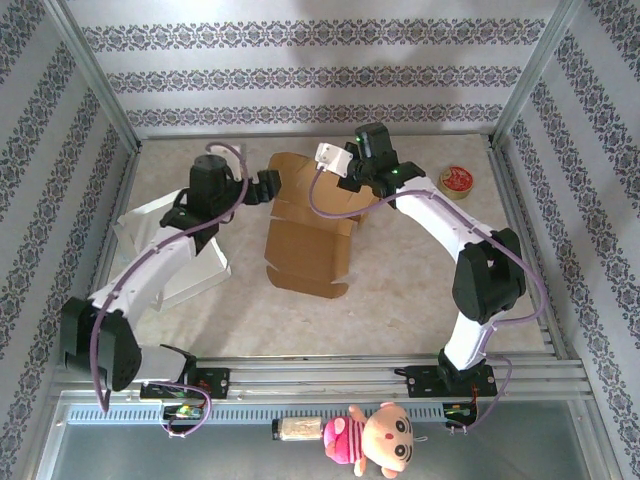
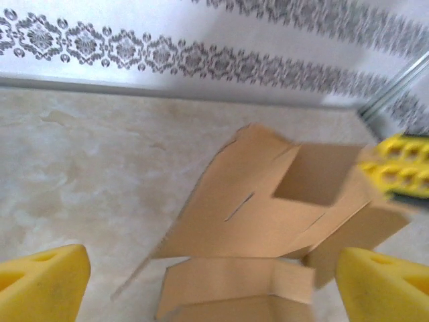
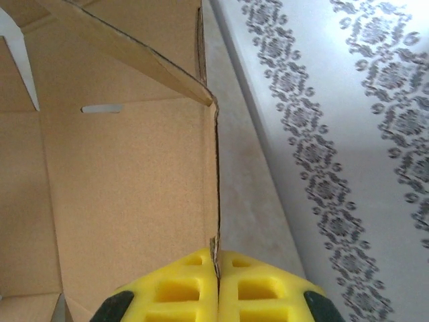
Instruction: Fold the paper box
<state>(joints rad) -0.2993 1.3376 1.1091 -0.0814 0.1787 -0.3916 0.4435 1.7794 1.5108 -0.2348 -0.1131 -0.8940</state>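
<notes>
From above, the brown paper box [image 1: 305, 235] lies in the middle of the table [image 1: 420, 290]. It is partly open, and its flaps stick out. The left gripper [image 1: 270, 186] is at the box's 10 o'clock, near the top corner. The right gripper [image 1: 352, 186] is at the box's 1 o'clock, on the top right edge. A small red bowl [image 1: 457, 181] sits well apart, at 3 o'clock from the right gripper.

In the left wrist view, the left gripper's two yellow fingers [image 2: 43, 285] are wide apart, at 7 o'clock and 5 o'clock. They hold nothing. The box stands between them and a bit ahead, with one wall up and a flap lying flat near the fingers. The right gripper's yellow tips show at 3 o'clock, on the box's far corner.

In the right wrist view, the right gripper's fingers [image 3: 181, 292] are squeezed together at 6 o'clock. They pinch the thin edge of one box wall. That wall runs up toward 12 o'clock, and the inside of the box lies at 9 o'clock.

Here is what could go wrong. Only one gripper holds the box, and it holds just a thin edge. If that arm pulls hard, the card could slip out or rip. The box could also spin around the pinch, because the left gripper has let go. Then a flap could bend the wrong way.
</notes>
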